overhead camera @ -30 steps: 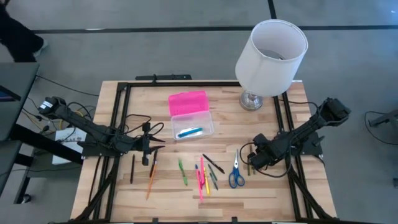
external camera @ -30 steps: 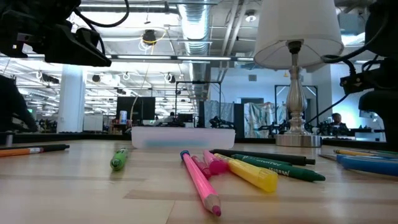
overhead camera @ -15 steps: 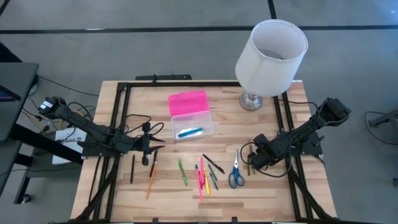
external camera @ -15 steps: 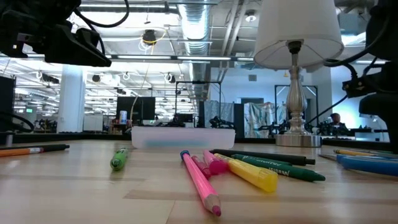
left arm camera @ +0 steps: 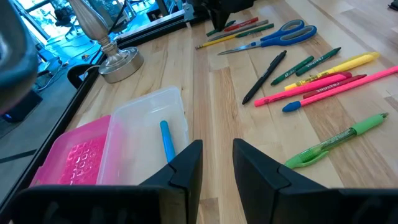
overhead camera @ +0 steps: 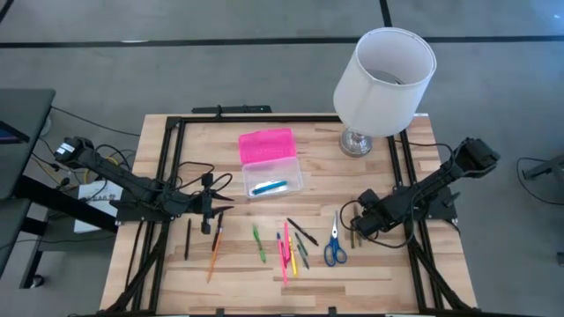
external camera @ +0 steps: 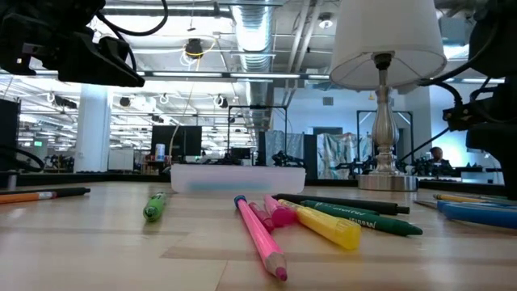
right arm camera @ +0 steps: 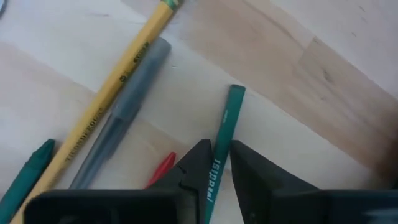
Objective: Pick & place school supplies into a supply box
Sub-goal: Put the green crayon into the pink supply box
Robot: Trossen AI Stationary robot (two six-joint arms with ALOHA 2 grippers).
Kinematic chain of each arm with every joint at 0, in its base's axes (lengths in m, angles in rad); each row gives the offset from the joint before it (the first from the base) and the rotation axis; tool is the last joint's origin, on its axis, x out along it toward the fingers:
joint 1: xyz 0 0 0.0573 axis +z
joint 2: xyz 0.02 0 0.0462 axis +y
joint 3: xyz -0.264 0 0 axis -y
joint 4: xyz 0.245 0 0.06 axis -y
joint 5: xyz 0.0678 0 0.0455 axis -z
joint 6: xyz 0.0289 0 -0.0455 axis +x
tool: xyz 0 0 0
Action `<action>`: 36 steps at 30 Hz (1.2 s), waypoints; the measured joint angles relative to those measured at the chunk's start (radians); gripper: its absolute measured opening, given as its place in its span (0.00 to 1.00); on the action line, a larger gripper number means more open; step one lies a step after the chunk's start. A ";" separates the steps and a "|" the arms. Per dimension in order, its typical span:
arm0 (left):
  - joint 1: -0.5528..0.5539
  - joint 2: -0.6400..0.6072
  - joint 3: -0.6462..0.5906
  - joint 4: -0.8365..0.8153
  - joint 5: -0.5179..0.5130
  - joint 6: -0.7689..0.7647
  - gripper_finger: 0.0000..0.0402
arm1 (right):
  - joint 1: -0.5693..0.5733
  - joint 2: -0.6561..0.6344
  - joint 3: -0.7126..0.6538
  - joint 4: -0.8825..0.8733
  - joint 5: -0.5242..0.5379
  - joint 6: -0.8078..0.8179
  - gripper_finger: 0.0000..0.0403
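The supply box's clear base [overhead camera: 271,179] rests flat on the table and has a blue pen [left arm camera: 166,140] in it. Its pink lid [overhead camera: 266,145] lies open behind it. Pens, pencils and markers [overhead camera: 286,246] and blue-handled scissors [overhead camera: 334,242] lie spread over the near half of the table. My right gripper [right arm camera: 216,163] points down at the table's right, closing on a green pencil [right arm camera: 225,121]. Beside that pencil lie a yellow pencil [right arm camera: 118,81] and a grey pen [right arm camera: 118,137]. My left gripper [left arm camera: 217,163] hovers left of the box, open, with nothing between its fingers. My right gripper has the green pencil's shaft [right arm camera: 216,160] between its two fingertips, some way back from the pencil's flat end [right arm camera: 236,91]. The fingers come from above, pointing down, and lie across the pencil. The gripper hides the rest of the pencil. The pencil seems to lie on the table.
A lamp with a white shade [overhead camera: 383,79] stands at the table's far right, its metal foot [left arm camera: 118,62] near the box. A black frame [overhead camera: 167,158] runs along the table's edges. An orange pencil [overhead camera: 214,251] and a black pen [overhead camera: 187,238] lie below my left gripper.
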 joint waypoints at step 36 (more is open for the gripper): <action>0.000 0.000 0.000 -0.001 0.000 0.000 0.21 | -0.074 0.006 0.027 -0.009 -0.113 -0.194 0.01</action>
